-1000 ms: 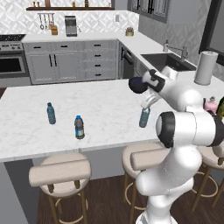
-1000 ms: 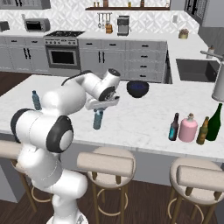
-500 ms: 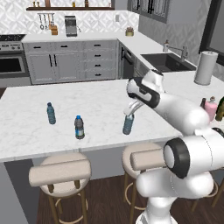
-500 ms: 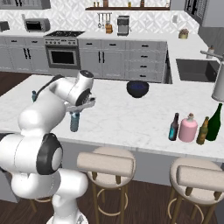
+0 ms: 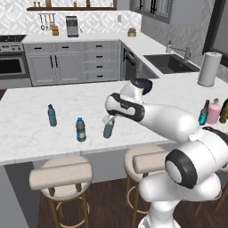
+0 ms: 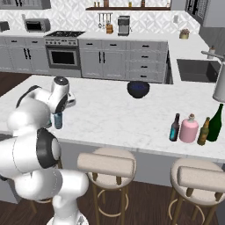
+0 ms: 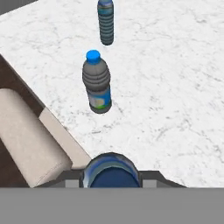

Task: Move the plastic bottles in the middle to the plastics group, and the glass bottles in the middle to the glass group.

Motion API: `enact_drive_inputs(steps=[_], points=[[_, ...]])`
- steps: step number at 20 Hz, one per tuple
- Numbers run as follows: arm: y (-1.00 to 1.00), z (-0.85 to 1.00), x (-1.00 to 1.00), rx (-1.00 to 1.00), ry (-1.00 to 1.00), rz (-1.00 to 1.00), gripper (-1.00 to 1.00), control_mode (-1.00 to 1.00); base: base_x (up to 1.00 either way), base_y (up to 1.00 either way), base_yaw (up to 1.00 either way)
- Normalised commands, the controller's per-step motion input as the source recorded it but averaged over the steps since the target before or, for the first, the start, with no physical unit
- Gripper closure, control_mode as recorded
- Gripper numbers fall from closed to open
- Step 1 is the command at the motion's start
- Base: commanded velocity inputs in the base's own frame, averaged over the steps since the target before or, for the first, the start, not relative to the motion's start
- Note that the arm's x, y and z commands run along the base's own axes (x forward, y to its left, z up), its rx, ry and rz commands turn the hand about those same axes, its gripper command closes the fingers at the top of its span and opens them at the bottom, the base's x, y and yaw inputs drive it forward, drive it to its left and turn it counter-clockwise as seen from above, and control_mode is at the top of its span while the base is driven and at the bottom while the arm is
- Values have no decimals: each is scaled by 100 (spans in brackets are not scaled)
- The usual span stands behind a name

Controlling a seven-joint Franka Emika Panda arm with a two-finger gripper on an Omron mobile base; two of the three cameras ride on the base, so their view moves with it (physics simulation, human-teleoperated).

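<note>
Gripper (image 5: 109,120) clamped on the slim pale-blue water bottle (image 5: 108,129), held upright by its cap end, base low over the island counter (image 5: 26,138); upright carry suits a standing set-down. It hangs just beside the dark-label bottle (image 5: 80,129), the pale teal bottle (image 5: 52,115) farther on; judged a delivery into the plastics group.

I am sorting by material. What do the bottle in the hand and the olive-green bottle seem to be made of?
The held bottle looks like thin clear plastic: pale blue, see-through, blue cap. The olive-green bottle looks like dark glossy glass, probably, given its tall wine-bottle shape and narrow neck.
</note>
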Motion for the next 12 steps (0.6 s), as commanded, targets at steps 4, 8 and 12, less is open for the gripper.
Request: enact_drive_inputs(steps=[4,8,12], points=[[42,-17,47,0,-2,3,100,-100,0,0,0],[8,-10,40,0,4,12,100,-100,0,0,0],[2,-13,21,0,5,15,100,-100,0,0,0]])
